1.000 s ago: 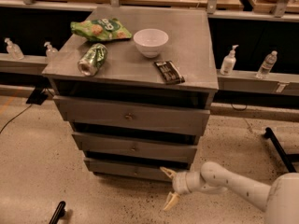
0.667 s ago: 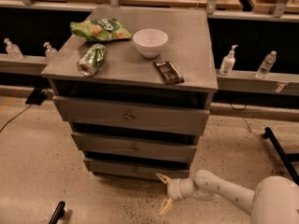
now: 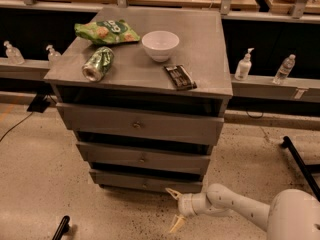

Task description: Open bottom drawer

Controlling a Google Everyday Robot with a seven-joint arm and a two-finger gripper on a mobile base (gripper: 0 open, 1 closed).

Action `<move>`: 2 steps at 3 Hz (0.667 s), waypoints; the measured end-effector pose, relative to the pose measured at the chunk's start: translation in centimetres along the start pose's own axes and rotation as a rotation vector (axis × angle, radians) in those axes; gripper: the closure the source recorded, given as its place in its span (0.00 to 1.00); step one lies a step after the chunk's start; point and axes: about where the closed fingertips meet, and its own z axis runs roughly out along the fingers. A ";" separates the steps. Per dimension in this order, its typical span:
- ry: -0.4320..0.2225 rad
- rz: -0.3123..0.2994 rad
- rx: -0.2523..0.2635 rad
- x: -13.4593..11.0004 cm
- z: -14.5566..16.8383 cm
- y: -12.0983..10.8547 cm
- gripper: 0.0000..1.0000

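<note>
Shows a grey cabinet in the middle, on a speckled floor, with three drawer fronts, each one narrower than the one above. Enters from the lower right as a white arm, low over the floor, and ends in the gripper just in front of the cabinet's lower right part. Holds the two pale fingers wide apart, one pointing up toward the cabinet, the other down to the floor, with nothing between them. Places the bottom drawer at the very foot of the cabinet, below the middle drawer and the top drawer; seems pushed in. Carries a small round knob at the centre of that lowest front, a little left of the upper finger and apart from it. Bears on the cabinet top a green bag at the back left, a white bowl beside it, a crushed green can lying on its side near the left edge, and a dark packet in front of the bowl. Lines up small bottles on the ledge behind, on both sides.
</note>
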 end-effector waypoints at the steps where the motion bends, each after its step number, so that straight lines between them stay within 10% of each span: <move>1: -0.017 -0.009 -0.038 0.3 1.2 -0.4 0.00; 2: -0.028 -0.028 -0.032 0.8 2.6 -2.3 0.00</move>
